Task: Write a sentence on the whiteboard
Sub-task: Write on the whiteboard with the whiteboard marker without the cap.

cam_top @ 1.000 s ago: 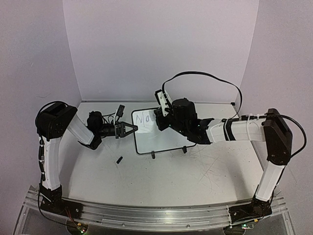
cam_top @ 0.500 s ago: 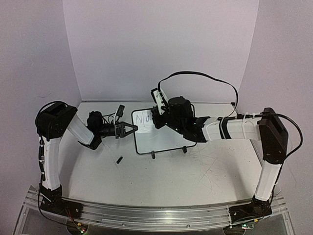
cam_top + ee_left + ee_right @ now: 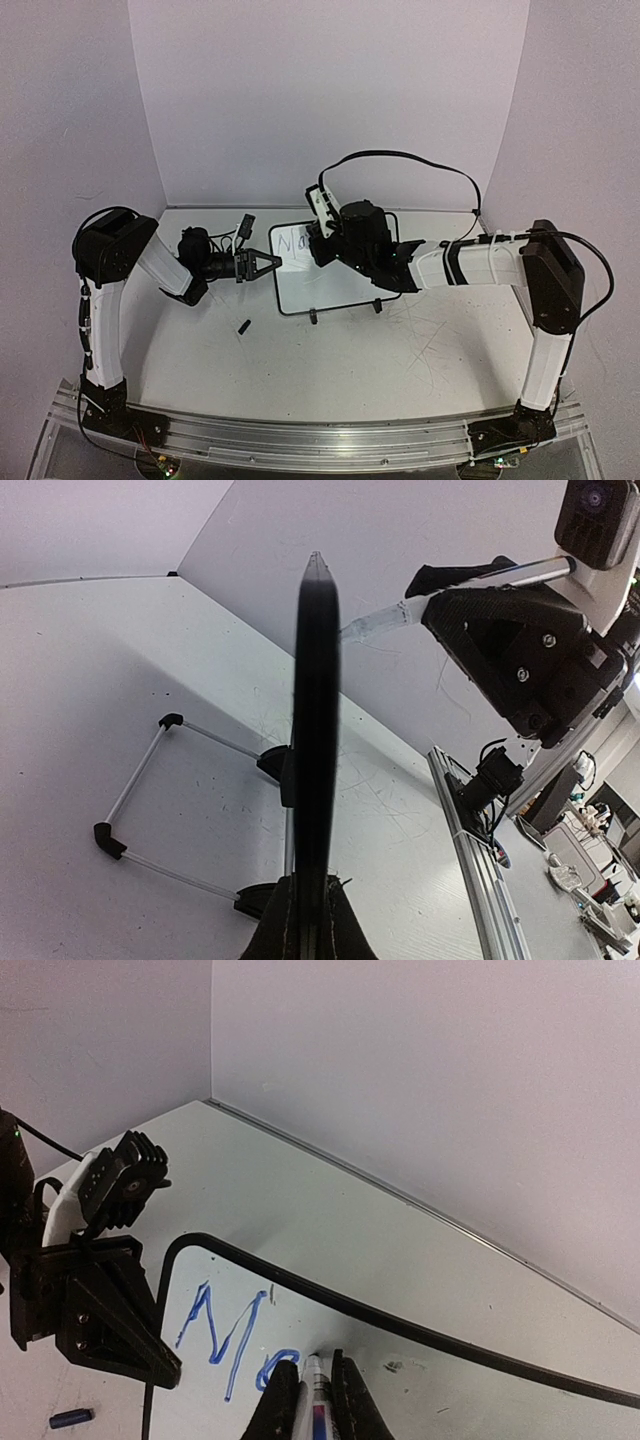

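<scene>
Whiteboard (image 3: 325, 290) stands on the table (image 3: 300, 370), left edge pinched in the left gripper (image 3: 274, 264). Right gripper (image 3: 312, 1358), clamped on the marker (image 3: 315, 1405), has swung a bit left this past second. Only "Mo" (image 3: 225, 1330) is written so far, so there's plenty left.

Left tool (image 3: 277, 264) clamped, right tool (image 3: 310, 1375) pinched (pointing inward)
</scene>
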Robot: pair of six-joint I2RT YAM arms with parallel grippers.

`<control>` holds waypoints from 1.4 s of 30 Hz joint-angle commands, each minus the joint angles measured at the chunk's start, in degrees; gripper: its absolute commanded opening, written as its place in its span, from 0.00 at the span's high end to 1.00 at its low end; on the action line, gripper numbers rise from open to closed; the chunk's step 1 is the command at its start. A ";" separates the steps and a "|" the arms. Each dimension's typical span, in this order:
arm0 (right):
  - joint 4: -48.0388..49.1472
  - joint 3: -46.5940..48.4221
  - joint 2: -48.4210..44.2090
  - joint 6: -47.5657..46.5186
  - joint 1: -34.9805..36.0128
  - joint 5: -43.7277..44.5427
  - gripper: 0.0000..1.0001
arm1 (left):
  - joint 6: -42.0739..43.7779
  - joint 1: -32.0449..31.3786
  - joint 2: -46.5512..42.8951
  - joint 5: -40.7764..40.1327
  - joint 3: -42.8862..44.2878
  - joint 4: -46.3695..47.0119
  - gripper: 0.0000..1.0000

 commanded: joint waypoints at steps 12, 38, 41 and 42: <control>-0.29 -2.79 -0.38 1.20 0.74 3.61 1.00 | -0.11 0.06 -1.76 1.48 0.12 -0.36 1.00; 1.05 0.98 0.20 -0.89 0.17 9.59 1.00 | 0.03 0.07 -1.89 1.48 -0.10 -0.41 1.00; 1.15 1.21 -0.08 -1.24 -0.04 9.50 1.00 | 0.05 0.04 -1.81 1.49 -0.07 -0.39 1.00; 1.22 0.94 -0.30 -1.39 -0.02 8.81 1.00 | 0.00 0.06 -1.80 1.52 -0.06 -0.38 1.00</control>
